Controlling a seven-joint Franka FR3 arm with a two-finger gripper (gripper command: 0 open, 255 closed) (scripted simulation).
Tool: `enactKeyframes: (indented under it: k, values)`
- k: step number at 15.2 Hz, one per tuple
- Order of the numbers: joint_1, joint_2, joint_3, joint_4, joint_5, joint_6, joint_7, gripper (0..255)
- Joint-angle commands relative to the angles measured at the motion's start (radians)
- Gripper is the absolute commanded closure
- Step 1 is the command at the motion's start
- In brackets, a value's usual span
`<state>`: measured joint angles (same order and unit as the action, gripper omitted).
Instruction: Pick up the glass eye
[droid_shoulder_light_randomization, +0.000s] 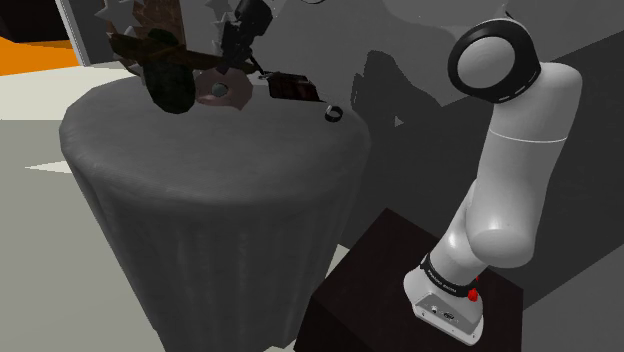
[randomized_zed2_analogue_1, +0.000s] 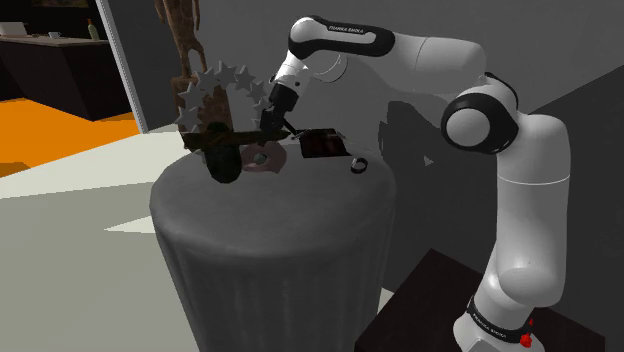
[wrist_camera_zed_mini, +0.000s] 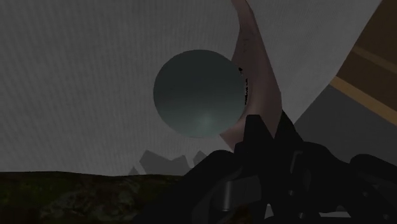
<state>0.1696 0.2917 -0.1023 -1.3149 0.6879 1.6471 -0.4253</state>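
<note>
**Item: glass eye**. A smooth grey-green ball, dull sheen, no markings visible. It lies on the far part of the round table, pressed against a pinkish curved piece.

**Neighbours.** On the shoulder view's left, a dark oval object is just beside the pinkish piece. A flat dark-red box is on the other side, and a small black-and-white ring stands well apart near the table's edge. A grey star-edged form rises behind the group.

**Gripper**. All black, pointed down, close over the ball. Whether it is wide or narrow cannot be told.

**Handling, as judged.** Probably light, hard and slippery, apt to roll or squirt out of a skewed pinch, and likely to chip if dropped. Best hold: across its widest middle, on the sides clear of the pinkish piece, closing gently.
</note>
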Motion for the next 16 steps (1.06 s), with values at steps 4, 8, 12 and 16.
enactKeyframes:
  k: [4, 8, 12, 16]
  values:
    - [-0.008, 0.02, 0.0, 0.087, 0.0, -0.056, 0.037, 255]
    - [-0.016, 0.044, 0.001, 0.174, 0.003, -0.109, 0.071, 255]
    - [-0.027, 0.079, 0.002, 0.277, 0.009, -0.166, 0.109, 255]
    - [-0.034, 0.103, 0.004, 0.343, 0.014, -0.2, 0.133, 255]
